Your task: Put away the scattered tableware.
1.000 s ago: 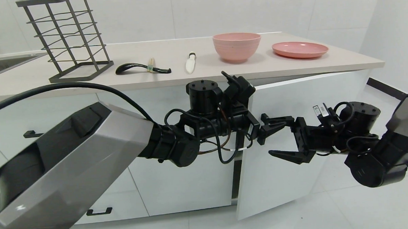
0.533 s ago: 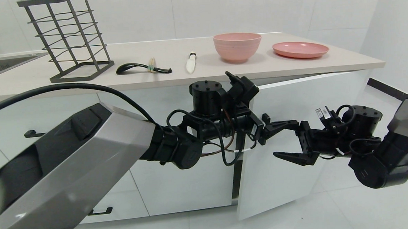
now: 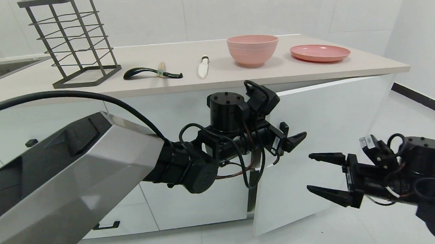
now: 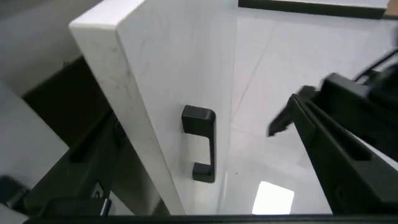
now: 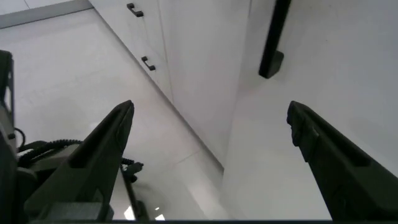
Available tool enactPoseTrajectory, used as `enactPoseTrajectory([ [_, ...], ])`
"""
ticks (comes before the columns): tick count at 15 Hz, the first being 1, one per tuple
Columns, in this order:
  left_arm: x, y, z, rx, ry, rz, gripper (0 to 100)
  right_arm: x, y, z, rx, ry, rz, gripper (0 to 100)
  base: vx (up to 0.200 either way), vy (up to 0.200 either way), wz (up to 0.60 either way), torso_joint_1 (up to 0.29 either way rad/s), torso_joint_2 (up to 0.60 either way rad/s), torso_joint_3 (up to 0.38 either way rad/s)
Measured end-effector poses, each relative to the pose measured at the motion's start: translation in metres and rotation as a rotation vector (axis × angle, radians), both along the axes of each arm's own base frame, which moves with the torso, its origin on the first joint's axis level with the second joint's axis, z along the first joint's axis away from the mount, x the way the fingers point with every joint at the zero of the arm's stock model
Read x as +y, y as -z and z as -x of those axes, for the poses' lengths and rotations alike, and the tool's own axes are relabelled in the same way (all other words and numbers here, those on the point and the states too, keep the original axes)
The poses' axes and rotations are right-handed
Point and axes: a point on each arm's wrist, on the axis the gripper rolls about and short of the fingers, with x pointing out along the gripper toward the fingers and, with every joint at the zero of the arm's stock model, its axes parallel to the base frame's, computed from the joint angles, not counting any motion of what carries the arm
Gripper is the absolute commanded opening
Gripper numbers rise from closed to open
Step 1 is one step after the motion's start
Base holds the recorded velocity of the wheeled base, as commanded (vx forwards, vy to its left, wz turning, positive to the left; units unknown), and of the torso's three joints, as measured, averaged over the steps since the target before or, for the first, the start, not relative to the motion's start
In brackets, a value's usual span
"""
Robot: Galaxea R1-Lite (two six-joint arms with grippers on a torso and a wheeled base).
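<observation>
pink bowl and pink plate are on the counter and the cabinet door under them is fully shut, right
Not quite. The pink bowl and pink plate are on the counter, but the cabinet door under them is not shut: it stands swung partly open, as the head view shows.

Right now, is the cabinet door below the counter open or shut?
Open, partway. The cabinet door stands swung out from the cabinet front, with a dark gap along its near edge.
</observation>
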Motion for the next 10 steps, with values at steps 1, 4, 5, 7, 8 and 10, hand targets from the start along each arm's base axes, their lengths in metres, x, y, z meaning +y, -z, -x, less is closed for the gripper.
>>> enactPoseTrajectory([
  [1,-0.003,-0.001,0.009,0.030,-0.012,0.013,100,-0.003,-0.008,0.017,-0.005,0.017,0.005,100,0.000,0.000,0.00,0.000,0.00,0.000],
  [4,-0.007,-0.005,0.021,0.039,0.006,0.020,100,-0.019,-0.034,0.059,-0.071,0.104,0.011,100,0.000,0.000,0.00,0.000,0.00,0.000],
  [5,-0.009,-0.005,0.024,0.037,0.013,0.023,100,-0.027,-0.043,0.069,-0.116,0.148,0.013,100,0.000,0.000,0.00,0.000,0.00,0.000],
  [7,-0.013,-0.006,0.030,0.033,0.029,0.030,100,-0.037,-0.061,0.086,-0.214,0.218,0.020,100,0.000,0.000,0.00,0.000,0.00,0.000],
  [8,-0.016,-0.005,0.035,0.035,0.041,0.030,100,-0.040,-0.071,0.095,-0.273,0.242,0.024,100,0.000,0.000,0.00,0.000,0.00,0.000],
  [10,-0.021,-0.003,0.044,0.041,0.067,0.029,100,-0.039,-0.089,0.113,-0.396,0.260,0.030,100,0.000,0.000,0.00,0.000,0.00,0.000],
])
